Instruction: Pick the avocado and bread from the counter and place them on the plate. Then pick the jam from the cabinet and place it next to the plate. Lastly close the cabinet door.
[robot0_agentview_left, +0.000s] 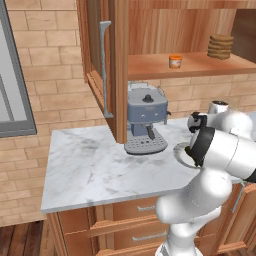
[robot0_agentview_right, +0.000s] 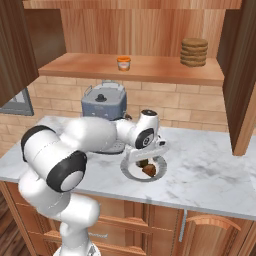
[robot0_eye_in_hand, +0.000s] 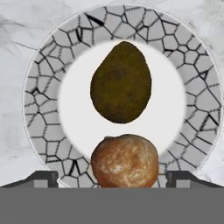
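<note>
A crackle-rimmed white plate (robot0_eye_in_hand: 43, 87) lies on the marble counter. On it rest the dark green avocado (robot0_eye_in_hand: 121, 83) and a round brown bread (robot0_eye_in_hand: 124, 161). My gripper (robot0_eye_in_hand: 112, 178) hangs just above the plate, open, its fingertips (robot0_eye_in_hand: 41, 177) standing clear on either side of the bread. From the right base view the gripper (robot0_agentview_right: 145, 155) hovers over the plate (robot0_agentview_right: 131, 172), with the bread (robot0_agentview_right: 149, 171) under it. The orange-lidded jam (robot0_agentview_right: 123, 63) stands on the cabinet shelf, also seen as the jam (robot0_agentview_left: 175, 61). The cabinet door (robot0_agentview_left: 100, 65) stands open.
A grey coffee machine (robot0_agentview_left: 146, 117) sits on the counter left of the plate, under the shelf. A stack of brown discs (robot0_agentview_right: 194, 51) is on the shelf right of the jam. The right cabinet door (robot0_agentview_right: 245, 75) also hangs open over the counter.
</note>
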